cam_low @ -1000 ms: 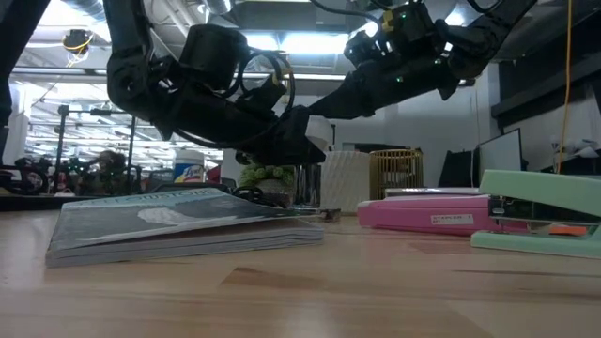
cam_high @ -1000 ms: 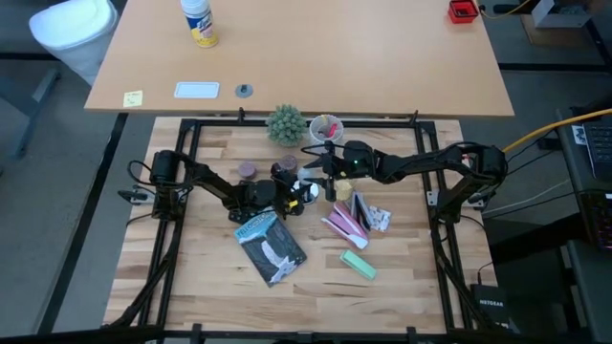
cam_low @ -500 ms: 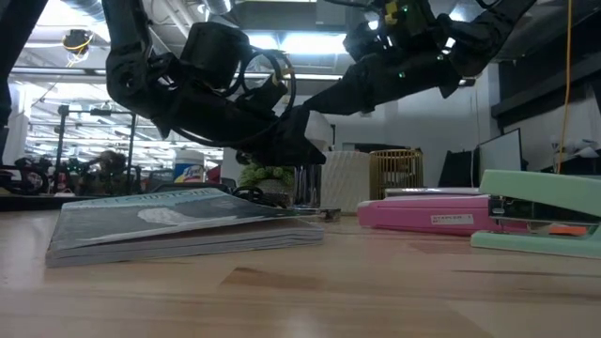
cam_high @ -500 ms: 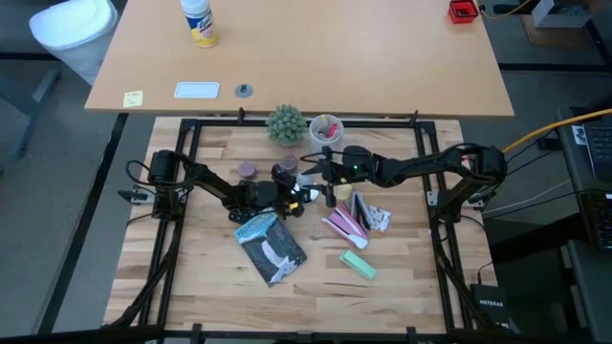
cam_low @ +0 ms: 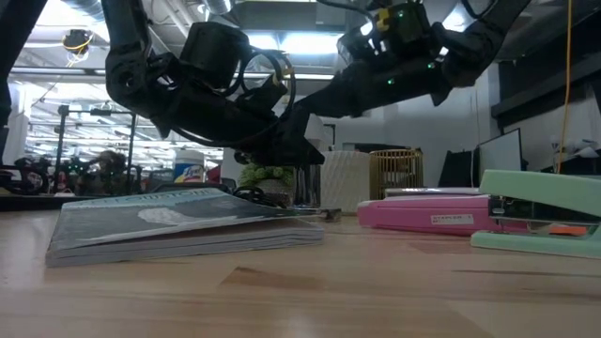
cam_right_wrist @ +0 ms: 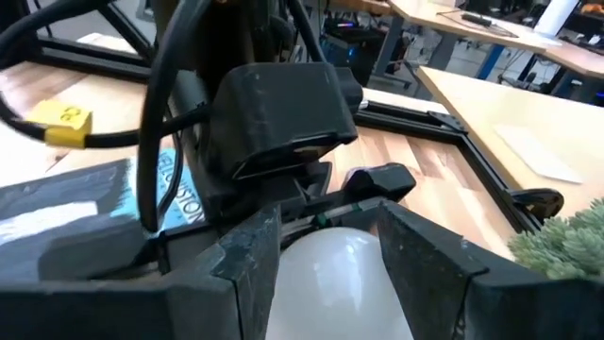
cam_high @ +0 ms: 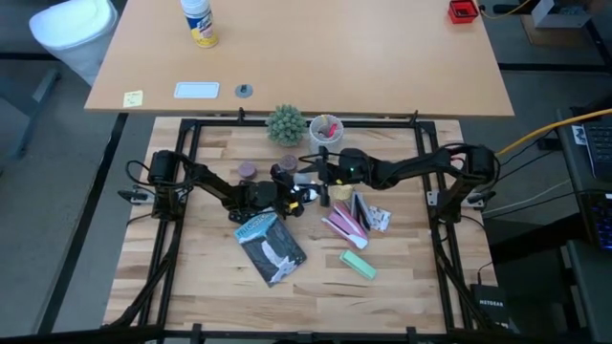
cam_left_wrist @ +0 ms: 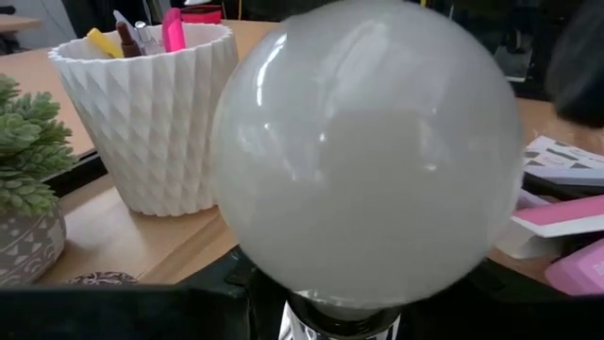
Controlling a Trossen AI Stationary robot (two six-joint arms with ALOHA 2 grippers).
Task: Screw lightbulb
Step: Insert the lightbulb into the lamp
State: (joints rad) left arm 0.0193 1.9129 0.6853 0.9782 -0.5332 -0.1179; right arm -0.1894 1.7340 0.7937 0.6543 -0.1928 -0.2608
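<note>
**Both grippers at the bulb, mid-table**

Nearest us in the low view: a book [cam_low: 178, 223] lying flat on the table [cam_low: 300, 291], a pink case [cam_low: 441, 214] and a green stapler [cam_low: 545, 214] to its side. From above, the book [cam_high: 270, 247] sits toward the front of the table [cam_high: 206, 287], the stapler [cam_high: 358, 264] beside it, and the pink case [cam_high: 340, 222] just behind the stapler.

Behind the book, mid-table, we find the two grippers meeting. The left gripper [cam_high: 298, 194] reaches in from the left side. Its wrist view is almost filled by the bulb [cam_left_wrist: 368, 151], frosted white, with a shiny metal neck showing at its base; dark gripper parts flank that neck. We take the left jaws to be holding the lamp socket under the bulb.

The right gripper [cam_high: 318, 178] comes from the right side and sits directly at the left one. In its wrist view, the right fingers [cam_right_wrist: 247, 260] stand to either side of the white globe [cam_right_wrist: 330, 269], narrow about it, apparently touching; the left gripper's dark body lies just beyond.

Farther back: a white ribbed cup [cam_left_wrist: 151, 104] holding pens, and a small potted plant [cam_high: 285, 124] beside it at the table's rear edge. The cup [cam_high: 326, 127] stands just right of the plant from above.
</note>
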